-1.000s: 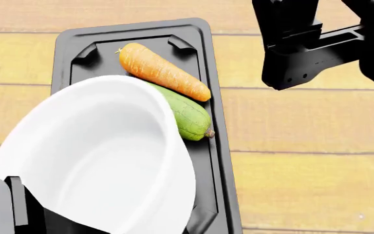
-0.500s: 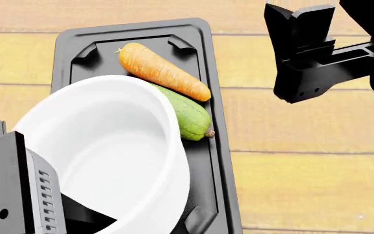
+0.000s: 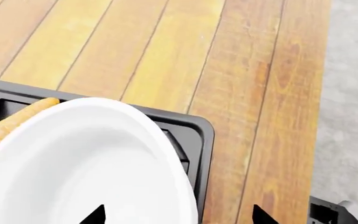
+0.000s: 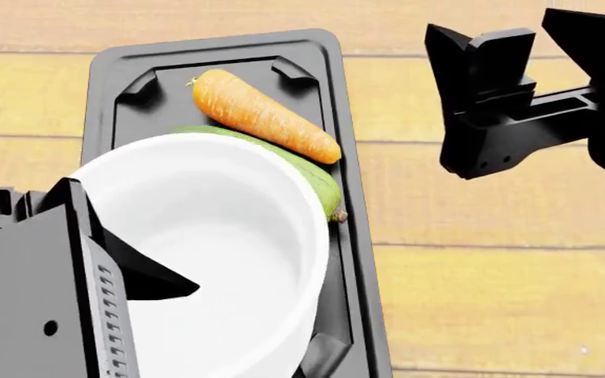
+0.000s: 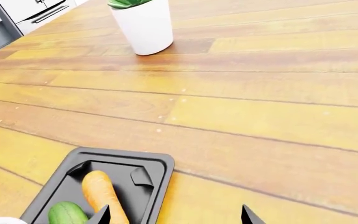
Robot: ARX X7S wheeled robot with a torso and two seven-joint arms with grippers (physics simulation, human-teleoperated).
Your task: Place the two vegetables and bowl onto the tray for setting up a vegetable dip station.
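The black tray point(image 4: 108, 79) lies on the wooden table. The orange carrot point(image 4: 265, 114) and the green cucumber point(image 4: 324, 185) lie in its far half, and the white bowl point(image 4: 218, 228) covers most of the cucumber. The bowl sits in the tray's near half, leaning against the cucumber. My left gripper point(image 4: 92, 244) is open, with one finger over the bowl's inside and the bowl's rim between its jaws point(image 3: 177, 217). The bowl point(image 3: 73, 163), carrot point(image 3: 11, 123) and tray point(image 3: 197, 135) show in the left wrist view. My right gripper point(image 4: 528, 39) is open and empty, raised right of the tray point(image 5: 160, 161).
A white pot point(image 5: 145, 25) with a green plant stands far back on the table. Grey cabinet drawers point(image 5: 5, 18) lie beyond it. The table's edge and the grey floor point(image 3: 353, 93) show in the left wrist view.
The bowl has settled lower and flatter in the tray and now covers more of the cucumber. My left gripper has come further up into the head view. The right gripper has shifted slightly.
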